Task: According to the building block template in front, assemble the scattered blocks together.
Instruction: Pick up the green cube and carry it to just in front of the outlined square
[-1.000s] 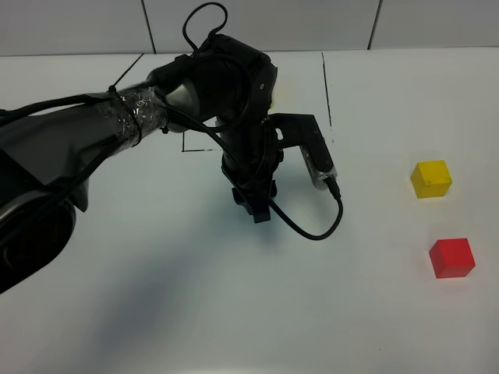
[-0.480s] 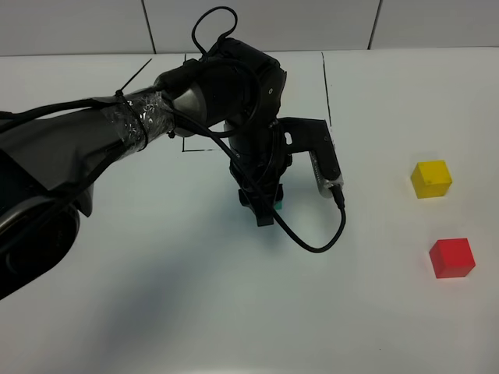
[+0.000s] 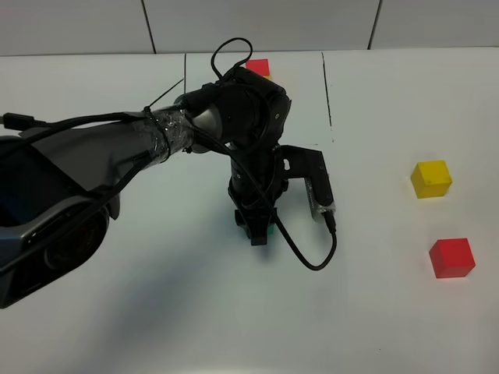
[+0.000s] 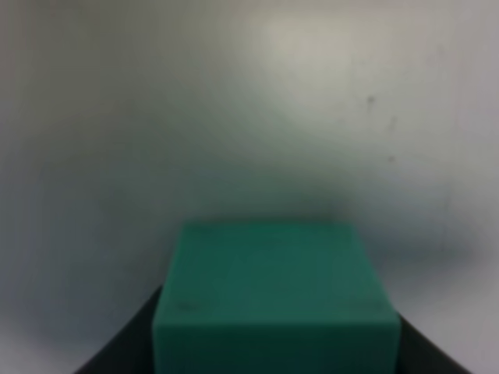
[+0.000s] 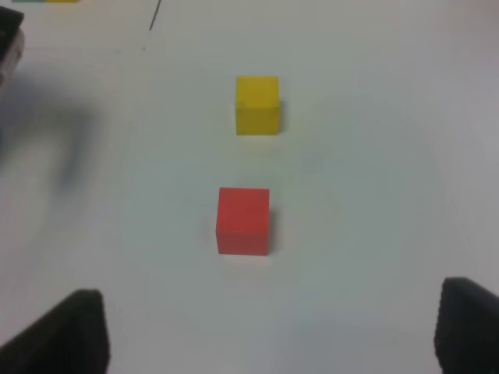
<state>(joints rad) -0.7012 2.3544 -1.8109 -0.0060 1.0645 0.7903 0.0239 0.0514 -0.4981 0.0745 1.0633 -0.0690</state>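
Observation:
The teal-green cube (image 4: 269,288) fills the left wrist view, with my left gripper (image 4: 277,354) shut on it; only a sliver of teal (image 3: 270,231) shows under the left gripper (image 3: 256,227) in the high view, low over the table's middle. The yellow cube (image 3: 431,178) and the red cube (image 3: 452,258) lie apart on the right. Both also show in the right wrist view, yellow cube (image 5: 257,104) beyond red cube (image 5: 243,220), ahead of my open right gripper (image 5: 277,335). Of the building block template, a red cube (image 3: 258,67) and a yellow edge show behind the left arm.
The template's thin black frame line (image 3: 327,86) runs along the table at the back. The left arm's dark body (image 3: 93,164) and its looping cable (image 3: 308,261) cover the left and middle of the white table (image 3: 374,312).
The left arm has moved with the teal cube toward the table's front, uncovering the template's red cube behind it. Yellow and red cubes have stayed put.

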